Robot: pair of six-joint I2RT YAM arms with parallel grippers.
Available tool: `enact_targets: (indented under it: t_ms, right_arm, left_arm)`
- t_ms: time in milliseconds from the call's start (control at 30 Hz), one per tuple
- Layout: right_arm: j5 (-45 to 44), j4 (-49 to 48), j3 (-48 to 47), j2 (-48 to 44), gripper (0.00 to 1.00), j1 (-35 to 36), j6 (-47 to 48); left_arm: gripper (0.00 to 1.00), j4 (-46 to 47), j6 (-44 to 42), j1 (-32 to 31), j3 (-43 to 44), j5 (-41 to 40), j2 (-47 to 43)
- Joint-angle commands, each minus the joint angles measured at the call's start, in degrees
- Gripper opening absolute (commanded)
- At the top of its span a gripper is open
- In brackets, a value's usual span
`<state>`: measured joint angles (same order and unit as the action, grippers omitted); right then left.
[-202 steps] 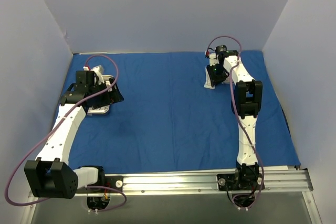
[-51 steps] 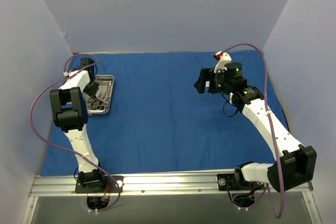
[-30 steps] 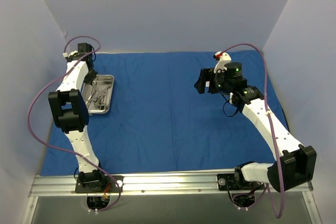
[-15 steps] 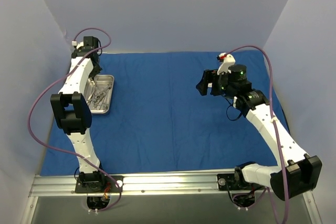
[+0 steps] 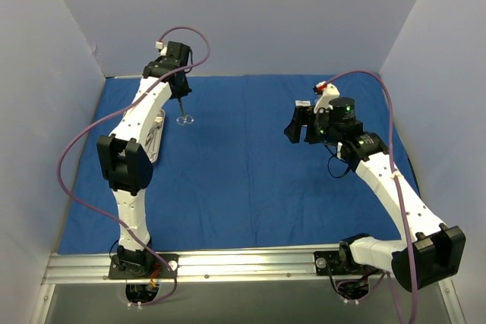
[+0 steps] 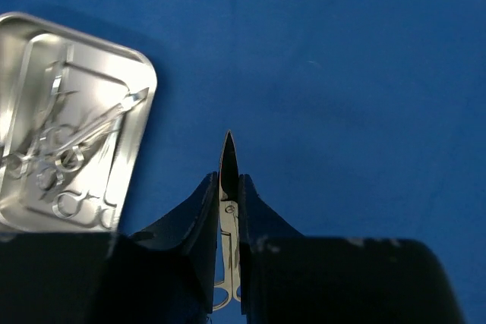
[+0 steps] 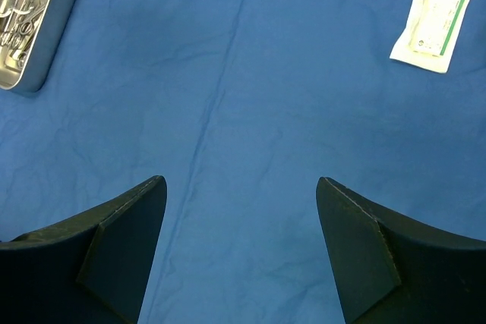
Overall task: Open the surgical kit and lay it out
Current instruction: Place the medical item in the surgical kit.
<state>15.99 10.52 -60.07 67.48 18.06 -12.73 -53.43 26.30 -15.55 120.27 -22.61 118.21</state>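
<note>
Scissors [image 6: 228,221] in left fingers [image 6: 194,225] (only right wrist shows the packet [image 7: 433,16] clearly).

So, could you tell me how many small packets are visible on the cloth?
1. A white-and-green packet lies flat on the blue cloth, upper right in the right wrist view. Another may be hidden under the right arm in the top view.

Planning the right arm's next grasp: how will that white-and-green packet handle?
The packet looks flat and thin, so probably light and floppy. It lies flush on the wrinkled cloth, so pushing may bunch the cloth rather than slide it.
</note>
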Motion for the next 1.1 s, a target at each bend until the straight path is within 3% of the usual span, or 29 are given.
enact_targets:
  t_ms: [0, 333, 467, 800, 1067]
  right_arm:
    - [1.24, -0.42, 0.75, -0.69, 0.75, 0.57, -0.89]
    - [1.41, -0.86, 1.63, -0.07, 0.75, 1.36, -2.47]
    - [1.33, 0.28, 1.54, -0.25, 0.75, 1.8, -2.56]
    - [0.97, 1.52, 2.68, -1.57, 0.75, 1.97, -3.09]
    - [0.54, 2.57, 2.42, -1.65, 0.75, 1.97, -3.18]
  left_arm:
    - [0.02, -1.68, 2.25, -3.77, 5.67, 2.91, 3.76]
    - [0.02, 0.43, 5.34, -14.23, 17.18, 5.65, 14.05]
    - [0.02, 4.11, 3.93, -15.82, 17.72, 6.52, 16.96]
    - [0.02, 12.38, -2.13, -15.65, 16.66, 8.72, 22.76]
    - [0.02, 13.09, -0.82, -14.07, 18.42, 9.16, 27.24]
